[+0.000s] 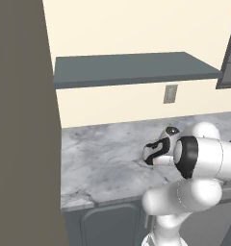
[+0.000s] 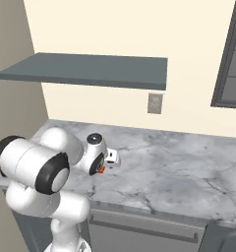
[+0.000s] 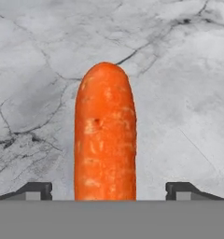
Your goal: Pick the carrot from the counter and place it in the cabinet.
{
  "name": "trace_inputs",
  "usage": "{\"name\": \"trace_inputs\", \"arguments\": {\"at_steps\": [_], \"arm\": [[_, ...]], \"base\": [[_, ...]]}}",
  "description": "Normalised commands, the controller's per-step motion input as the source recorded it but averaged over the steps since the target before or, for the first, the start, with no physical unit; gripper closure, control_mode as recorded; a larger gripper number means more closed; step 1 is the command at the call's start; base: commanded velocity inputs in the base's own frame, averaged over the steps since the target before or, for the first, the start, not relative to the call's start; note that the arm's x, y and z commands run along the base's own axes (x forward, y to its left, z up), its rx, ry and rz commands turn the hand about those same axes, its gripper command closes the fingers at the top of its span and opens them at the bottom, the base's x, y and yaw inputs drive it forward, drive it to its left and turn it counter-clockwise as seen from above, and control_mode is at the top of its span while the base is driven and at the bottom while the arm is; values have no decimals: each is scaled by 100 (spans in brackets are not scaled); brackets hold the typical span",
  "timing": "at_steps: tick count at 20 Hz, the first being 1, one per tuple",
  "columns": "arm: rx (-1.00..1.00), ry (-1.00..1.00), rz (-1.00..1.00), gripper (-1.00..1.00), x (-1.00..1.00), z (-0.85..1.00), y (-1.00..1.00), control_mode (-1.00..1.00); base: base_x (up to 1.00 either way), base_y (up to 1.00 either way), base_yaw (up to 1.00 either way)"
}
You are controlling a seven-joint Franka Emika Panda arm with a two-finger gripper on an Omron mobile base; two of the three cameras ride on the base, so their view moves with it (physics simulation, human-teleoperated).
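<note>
Carrot between the pincer tips, on the table.
The stubby orange cylinder of a carrot (image 3: 105, 135) lies on the grey-veined marble table (image 3: 179, 70) directly ahead of the pincer (image 3: 108, 190), one fingertip (image 3: 37, 190) either side; the flat dark slab cabinet (image 1: 132, 67) hangs above, behind it.

Both base views look forward and down, sharing the counter (image 1: 103, 158) from opposite sides; the hand view seems pressed close above it.

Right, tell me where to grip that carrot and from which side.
Grip the carrot across its straight middle, coming from directly above. It lies flat on the counter, lengthwise between the open gripper fingertips, so they close on its parallel long sides, clear of the rounded ends.
</note>
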Motion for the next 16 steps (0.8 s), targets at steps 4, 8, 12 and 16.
{"name": "trace_inputs", "arguments": {"at_steps": [4,8,12,16], "arm": [[2,6,2,100,-10,-23,0,-100],[1,0,7,100,-5,11,0,-100],[0,0,6,100,-36,67,0,-100],[0,3,5,100,-15,100,-1,-100]], "base": [[0,0,0],[0,0,0],[0,0,0],[0,0,0]]}}
